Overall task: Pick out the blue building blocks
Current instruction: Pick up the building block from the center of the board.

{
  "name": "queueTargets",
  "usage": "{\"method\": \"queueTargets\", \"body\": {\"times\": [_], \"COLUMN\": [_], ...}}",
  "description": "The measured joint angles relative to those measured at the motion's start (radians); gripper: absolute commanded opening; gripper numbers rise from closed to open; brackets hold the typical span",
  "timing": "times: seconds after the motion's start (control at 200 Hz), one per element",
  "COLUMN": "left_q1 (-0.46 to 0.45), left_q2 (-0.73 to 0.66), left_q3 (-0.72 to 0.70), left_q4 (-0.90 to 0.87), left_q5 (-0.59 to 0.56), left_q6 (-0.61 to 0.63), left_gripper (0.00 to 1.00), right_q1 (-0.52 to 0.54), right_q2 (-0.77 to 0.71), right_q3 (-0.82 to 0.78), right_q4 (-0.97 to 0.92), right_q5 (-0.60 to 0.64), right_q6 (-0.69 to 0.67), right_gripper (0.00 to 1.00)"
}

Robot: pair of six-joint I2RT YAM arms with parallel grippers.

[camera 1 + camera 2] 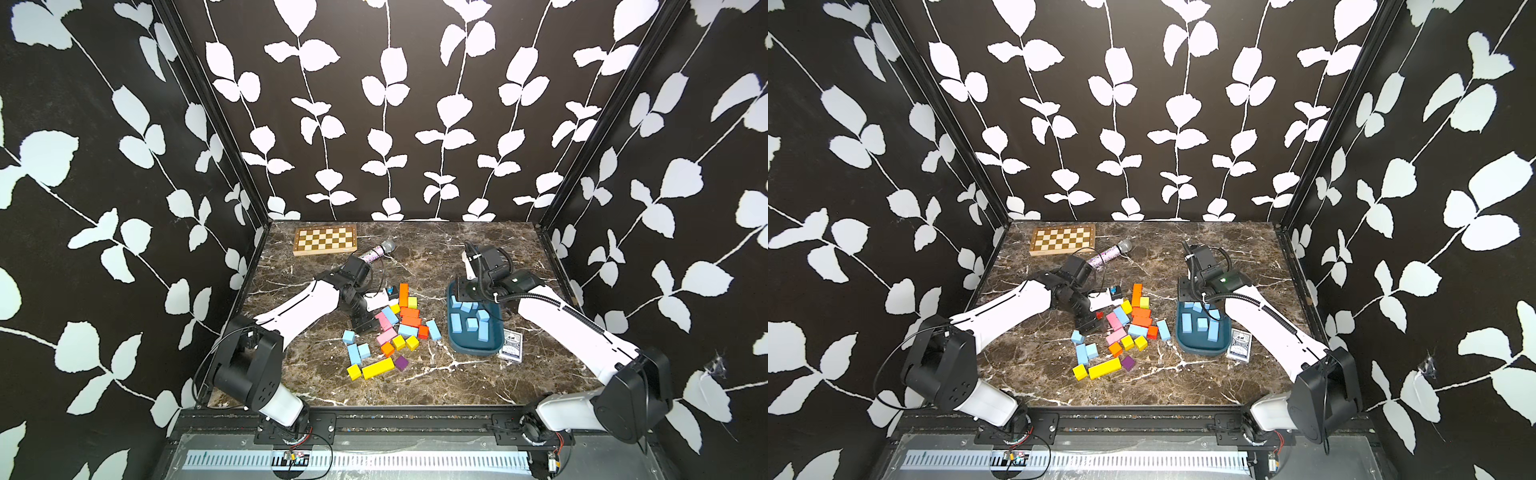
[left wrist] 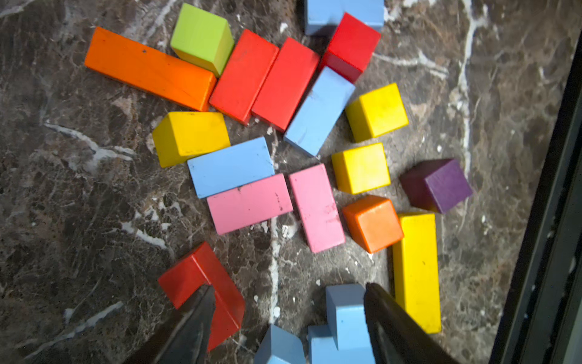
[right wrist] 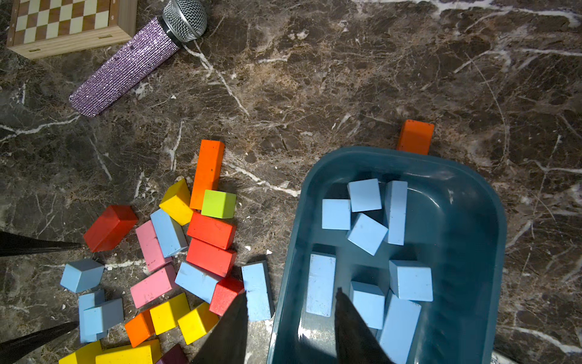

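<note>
Several blue building blocks (image 1: 469, 320) lie in the dark teal tray (image 1: 473, 354), also seen as blue building blocks (image 3: 367, 233) in the right wrist view. More blue blocks lie loose in the mixed pile: a cube (image 1: 348, 336), a pair (image 1: 358, 352) and bars (image 1: 408, 331) (image 1: 433, 329). My left gripper (image 2: 288, 302) is open and low over the pile's left side, and its fingers straddle a blue cube (image 2: 280, 345) and stacked blue blocks (image 2: 345, 315). My right gripper (image 3: 291, 302) is open and holds nothing, well above the tray.
Pink, yellow, orange, red, green and purple blocks (image 1: 409, 316) mix with the blue ones. A red block (image 2: 204, 277) lies below a left finger. An orange block (image 3: 415, 137) stands behind the tray. A chessboard (image 1: 325, 240), a glitter microphone (image 1: 376, 251) and a card deck (image 1: 511, 345) lie nearby.
</note>
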Motion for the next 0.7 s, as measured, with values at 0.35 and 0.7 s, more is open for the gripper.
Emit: {"method": "queueTargets", "body": {"times": [0.35, 0.7], "left_q1": [0.04, 0.163], "left_q2": [-0.061, -0.041], "left_q3": [-0.086, -0.082], "left_q4": [-0.119, -0.192], "left_q5": [-0.116, -0.108], "left_q6": [0.291, 0.681], "left_gripper": [0.59, 0.63], "right_q1": [0.013, 0.02], "right_q2": [0.0, 0.0], "right_q3": [-0.011, -0.028], "right_q4": [0.004, 0.007], "right_q5": [0.001, 0.001], "right_q6": [0.006, 0.015], "right_gripper": [0.44, 0.44]}}
